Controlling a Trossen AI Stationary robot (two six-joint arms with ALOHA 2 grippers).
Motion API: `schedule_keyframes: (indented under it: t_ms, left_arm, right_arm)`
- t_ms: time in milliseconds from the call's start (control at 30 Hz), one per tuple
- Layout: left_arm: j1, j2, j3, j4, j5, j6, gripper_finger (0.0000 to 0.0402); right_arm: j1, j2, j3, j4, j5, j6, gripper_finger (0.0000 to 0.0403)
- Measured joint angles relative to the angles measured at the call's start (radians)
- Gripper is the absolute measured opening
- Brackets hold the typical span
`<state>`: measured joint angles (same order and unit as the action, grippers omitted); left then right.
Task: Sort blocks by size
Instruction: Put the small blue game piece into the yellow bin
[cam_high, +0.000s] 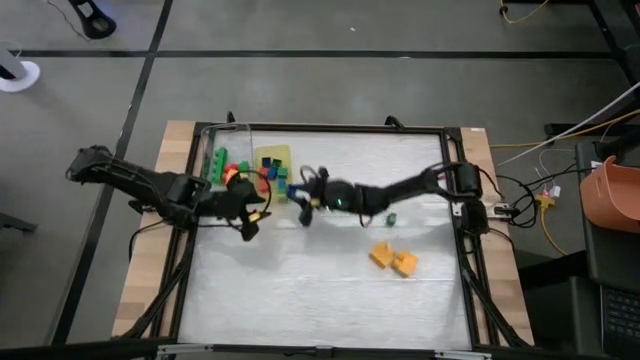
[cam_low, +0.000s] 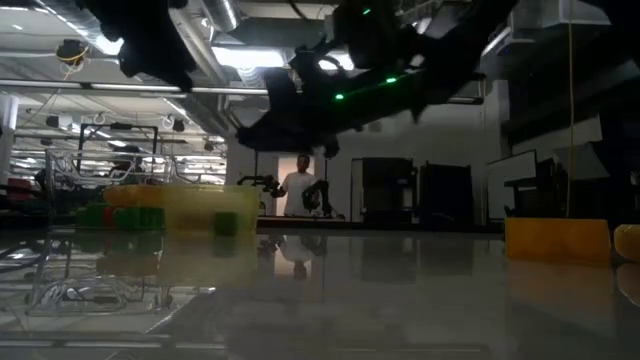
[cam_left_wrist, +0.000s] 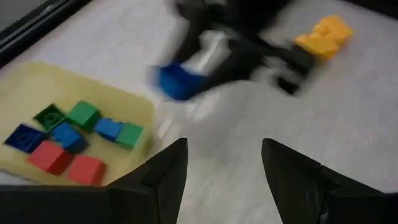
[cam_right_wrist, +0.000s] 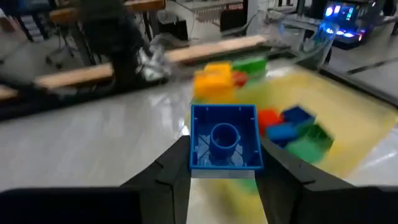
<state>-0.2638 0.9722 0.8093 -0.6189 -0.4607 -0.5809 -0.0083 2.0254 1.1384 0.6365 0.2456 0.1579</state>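
My right gripper (cam_right_wrist: 225, 158) is shut on a small blue cube (cam_right_wrist: 225, 137), just right of the flat yellow tray (cam_high: 272, 160); the cube also shows in the left wrist view (cam_left_wrist: 177, 82). The tray holds several small blue, green and red cubes (cam_left_wrist: 68, 134). Left of it the clear container (cam_high: 222, 150) holds longer green, red and orange bricks (cam_right_wrist: 224, 74). My left gripper (cam_left_wrist: 224, 165) is open and empty, beside the tray's near edge (cam_high: 250, 222). Two orange bricks (cam_high: 393, 258) and a small dark green cube (cam_high: 391, 217) lie on the table. My right gripper pinches the blue cube by two opposite side walls (cam_right_wrist: 194, 146) between its two fingers. The cube's hollow underside faces the wrist camera. The fingers reach from the table's right toward the tray. The cube is lifted clear of the table.
A dark frame (cam_high: 330, 130) runs around the white table top. Free room lies across the near half of the table. In the low view an orange brick (cam_low: 555, 240) stands at the right, and a person (cam_low: 298, 185) stands far off in the room.
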Motion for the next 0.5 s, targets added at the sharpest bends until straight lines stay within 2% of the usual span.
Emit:
schedule_keyframes:
  t_ms: [267,500]
  left_arm:
    - [-0.186,0.033,0.0,0.032,-0.205,-0.114,0.0191]
    - [-0.273,0.086,0.0,0.034,-0.271,-0.218,0.0191]
  right_arm:
    - [-0.135,0.116,0.191,-0.013,-0.208,-0.007,0.0142]
    - [-0.158,0.196,0.324,-0.052,-0.212,-0.007,0.0177]
